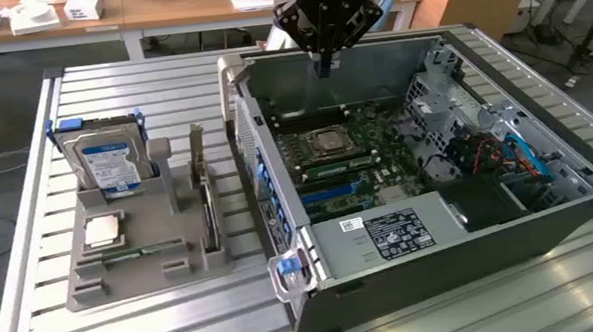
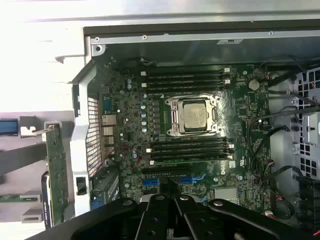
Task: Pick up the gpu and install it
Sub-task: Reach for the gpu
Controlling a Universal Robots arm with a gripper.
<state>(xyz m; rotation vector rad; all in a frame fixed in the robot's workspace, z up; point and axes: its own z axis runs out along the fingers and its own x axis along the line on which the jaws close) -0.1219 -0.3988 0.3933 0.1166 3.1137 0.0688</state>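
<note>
The gpu is a thin dark card standing on edge in a slot of the grey holder, its silvery bracket pointing up. In the wrist view the gpu appears edge-on just outside the case wall. My gripper hangs above the far end of the open computer case, well to the exterior view's right of the gpu and apart from it. Its fingers are shut with nothing between them. In the wrist view the gripper hovers over the motherboard near the blue expansion slots.
A silver hard drive, a processor chip and a green memory stick also sit in the holder. Inside the case are the processor socket, memory slots and cables. Everything rests on a slatted metal table.
</note>
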